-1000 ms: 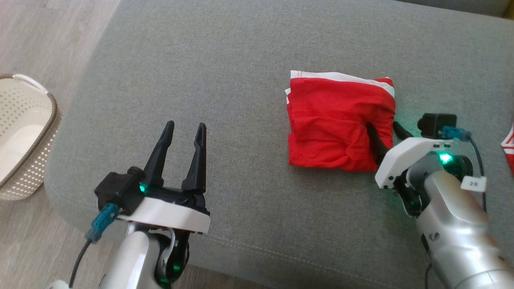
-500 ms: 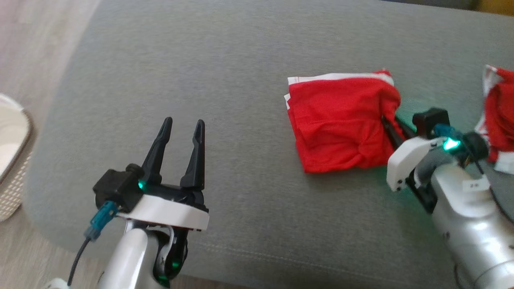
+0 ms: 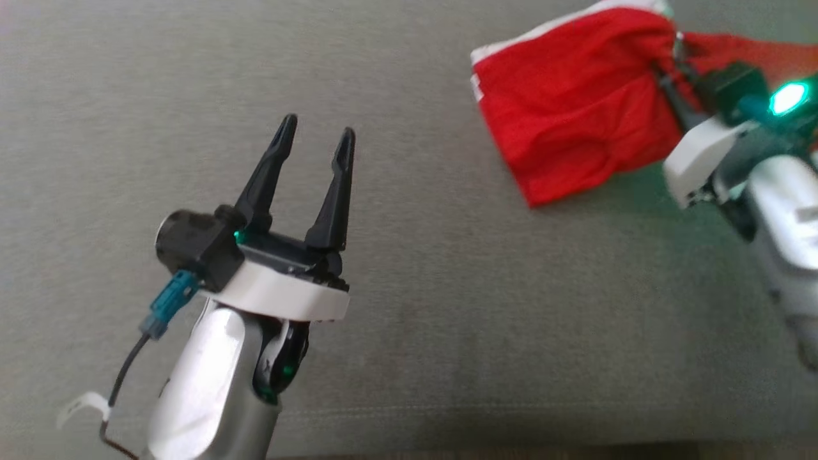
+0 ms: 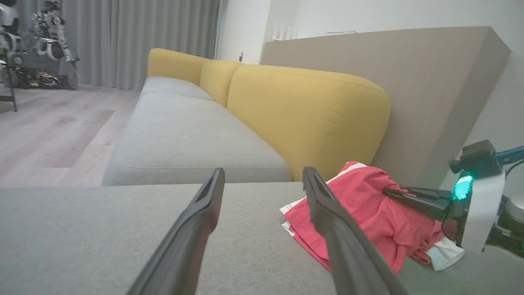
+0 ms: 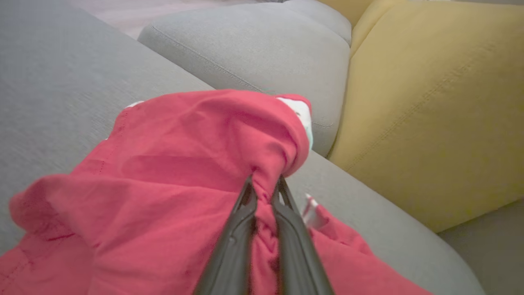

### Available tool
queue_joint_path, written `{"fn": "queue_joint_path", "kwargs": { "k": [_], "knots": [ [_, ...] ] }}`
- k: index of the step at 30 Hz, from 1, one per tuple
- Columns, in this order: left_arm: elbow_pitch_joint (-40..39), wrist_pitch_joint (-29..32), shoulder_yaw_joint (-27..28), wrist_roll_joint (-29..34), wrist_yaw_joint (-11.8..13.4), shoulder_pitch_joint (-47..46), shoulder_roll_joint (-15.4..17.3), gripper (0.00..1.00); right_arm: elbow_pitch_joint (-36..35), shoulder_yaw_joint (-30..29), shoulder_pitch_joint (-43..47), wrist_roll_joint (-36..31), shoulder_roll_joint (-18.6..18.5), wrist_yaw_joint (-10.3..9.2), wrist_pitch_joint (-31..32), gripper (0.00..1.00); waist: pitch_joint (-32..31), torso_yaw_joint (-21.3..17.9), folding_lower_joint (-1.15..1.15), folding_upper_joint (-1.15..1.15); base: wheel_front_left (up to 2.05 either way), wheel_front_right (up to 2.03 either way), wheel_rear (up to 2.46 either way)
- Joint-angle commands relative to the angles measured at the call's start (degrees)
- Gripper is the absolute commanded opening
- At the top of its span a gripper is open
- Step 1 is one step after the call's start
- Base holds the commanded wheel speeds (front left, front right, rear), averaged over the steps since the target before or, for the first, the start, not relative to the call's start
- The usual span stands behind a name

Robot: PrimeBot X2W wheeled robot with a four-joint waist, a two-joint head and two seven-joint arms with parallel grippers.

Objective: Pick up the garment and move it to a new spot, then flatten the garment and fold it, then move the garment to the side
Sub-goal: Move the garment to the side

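Note:
The garment [image 3: 575, 108] is a folded red cloth with white trim, lying on the grey cushion [image 3: 447, 319] at the upper right of the head view. My right gripper [image 3: 668, 80] is shut on its bunched right edge. In the right wrist view the two fingers [image 5: 241, 221] pinch a fold of the red garment [image 5: 184, 164], which humps up ahead of them. My left gripper [image 3: 317, 126] hovers open over bare cushion well to the left. The left wrist view shows my left gripper [image 4: 262, 172] open, with the garment [image 4: 368, 205] and the right gripper [image 4: 391, 191] beyond it.
More red cloth [image 3: 748, 48] lies just right of the right gripper. A yellow backrest [image 4: 307, 110] rises behind the cushion, close to the garment, and also fills the right of the right wrist view [image 5: 430, 102]. A second grey seat [image 4: 184, 135] and wooden floor [image 4: 53, 131] lie beyond.
My right gripper has shut on the garment's right edge and drawn it up and to the right, bunching it. The head camera has shifted and the basket has left view. My left gripper stays open.

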Motion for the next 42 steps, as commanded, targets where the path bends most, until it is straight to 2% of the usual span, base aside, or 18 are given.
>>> {"fn": "queue_joint_path", "kwargs": {
  "k": [1, 3, 13, 17, 23, 30, 31, 32, 37, 42],
  "knots": [
    [-1.98, -0.29, 1.32, 0.9, -0.6, -3.01, 0.39, 1.0, -2.56, 0.8, -2.18, 0.52, -2.61, 0.37, 0.8, 0.0, 3.05, -3.6, 0.0, 0.0, 0.0, 0.0, 0.0],
    [-1.96, -0.29, 1.24, 1.08, -0.74, -3.42, 0.39, 1.0, -2.98, 0.81, -2.67, 1.01, -3.5, 0.37, 1.18, 0.0, 3.49, -4.2, 0.0, 0.0, 0.0, 0.0, 0.0],
    [-1.42, -0.29, 1.47, 2.81, -2.06, -5.84, 0.39, 1.0, -3.42, -1.52, -4.59, 3.41, -13.62, 0.37, 3.96, 0.0, 6.85, -6.83, 0.0, 0.0, 0.0, 0.0, 0.0],
    [-1.19, -0.29, 1.8, 3.07, -2.44, -5.92, 0.39, 1.0, -2.72, -2.83, -4.0, 3.39, -15.82, 0.37, 5.04, 0.0, 7.49, -6.96, 0.0, 0.0, 0.0, 0.0, 0.0],
    [-1.04, -0.29, 2.06, 3.15, -2.88, -5.68, 0.39, 1.0, -1.97, -6.16, -3.46, 1.93, -16.07, 0.37, 7.61, 0.0, 8.26, -7.0, 0.0, 0.0, 0.0, 0.0, 0.0],
    [-0.68, -0.29, 1.44, 2.98, -3.21, -5.41, 0.39, 1.0, 0.15, -12.06, -1.07, 1.03, -13.85, 0.37, 13.47, 0.0, 8.27, -6.77, 0.0, 0.0, 0.0, 0.0, 0.0],
    [-0.58, -0.29, 1.41, 2.92, -3.24, -5.35, 0.39, 1.0, 0.24, -12.57, -0.64, 0.93, -13.49, 0.37, 14.26, 0.4, 8.07, -6.7, 0.0, 0.0, 0.0, 0.0, 0.0],
    [-0.5, -0.29, 1.41, 2.83, -3.27, -5.27, 0.39, 1.0, 0.09, -13.69, -0.43, 1.22, -13.06, 0.37, 14.36, 1.0, 7.89, -6.64, 0.0, 0.0, 0.0, 0.0, 0.0],
    [-0.09, -0.29, 1.79, 2.45, -3.36, -4.59, 0.39, 1.0, -1.63, -16.99, 0.56, 0.45, -11.52, 0.37, 14.83, 1.0, 6.44, -6.32, 0.0, 0.0, 0.0, 0.0, 0.0],
    [0.03, -0.29, 2.56, 1.79, -3.35, -3.47, 0.39, 1.0, -6.83, -19.77, 1.19, -3.32, -10.48, 0.37, 13.17, 1.0, 3.53, -5.73, 0.0, 0.0, 0.0, 0.0, 0.0]
  ]
}}
